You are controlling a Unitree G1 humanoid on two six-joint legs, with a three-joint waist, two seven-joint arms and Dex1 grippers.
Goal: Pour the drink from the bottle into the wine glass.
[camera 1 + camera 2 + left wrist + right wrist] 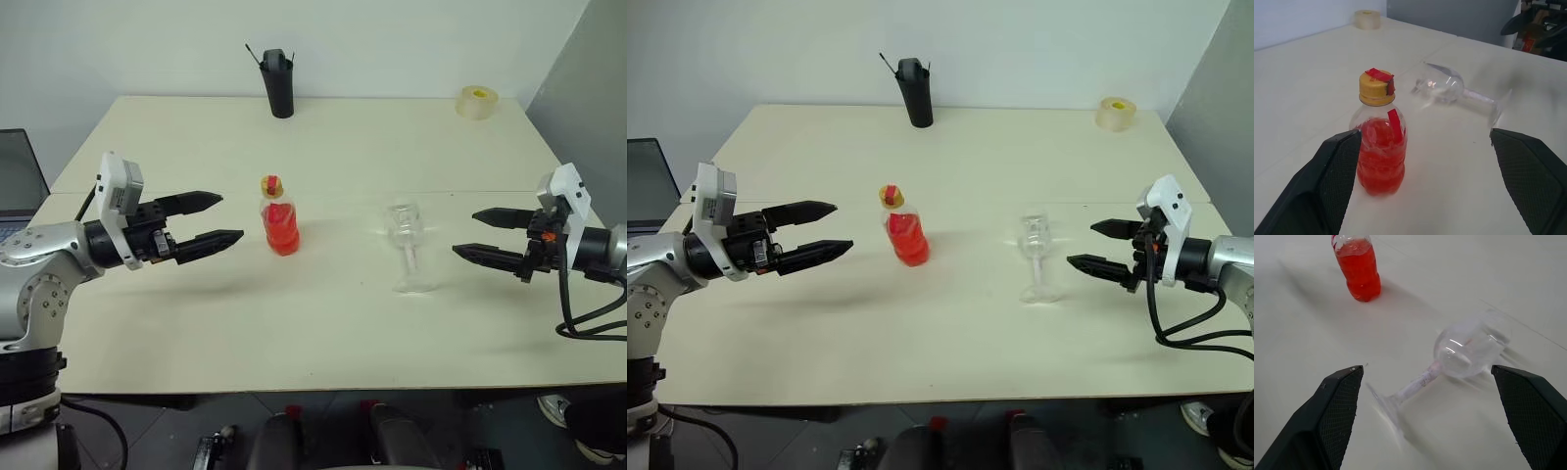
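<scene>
Even, bright, diffuse illumination from overhead. The cream table reflects without glare; soft, faint shadows lie beneath the left gripper and beside the bottle. The wine glass appears reasonably sharp in both wrist views. Near fingers are slightly soft.

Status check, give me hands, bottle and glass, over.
Left hand and right hand open, empty. Bottle capped, upright; wine glass empty beside it. Nothing between them.
</scene>
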